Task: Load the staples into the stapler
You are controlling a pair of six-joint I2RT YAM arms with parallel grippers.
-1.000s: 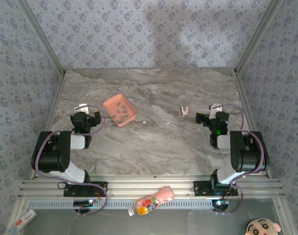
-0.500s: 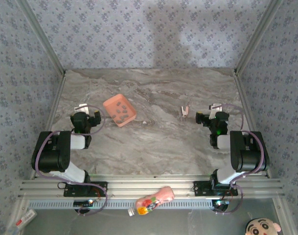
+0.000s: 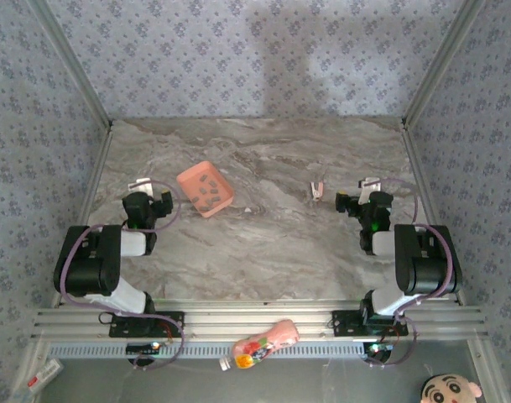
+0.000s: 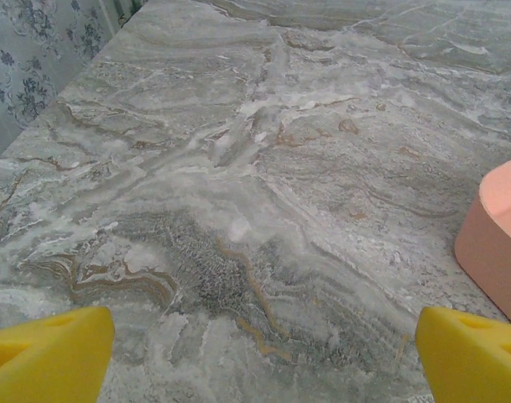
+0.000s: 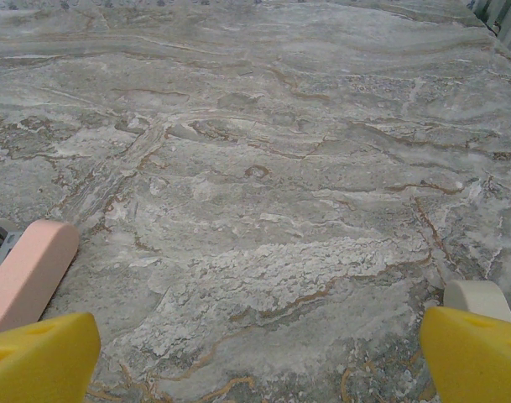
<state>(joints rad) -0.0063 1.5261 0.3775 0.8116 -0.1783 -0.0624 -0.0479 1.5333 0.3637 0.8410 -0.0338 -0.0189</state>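
both arms unmoved; stapler (image 3: 318,191) just beside right jaws, open table (image 3: 280,243) between arms

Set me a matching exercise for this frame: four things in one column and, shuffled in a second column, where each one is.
Things
1. staples
2. stapler
3. pink bottle
4. left gripper

Places
A. lying on the metal rail in front of the arm bases
B. inside the salmon tray
C. on the bare table, just left of the right gripper
D. open above the table, with a corner of the salmon tray to its right

Pairs: 1-B, 2-C, 3-A, 4-D
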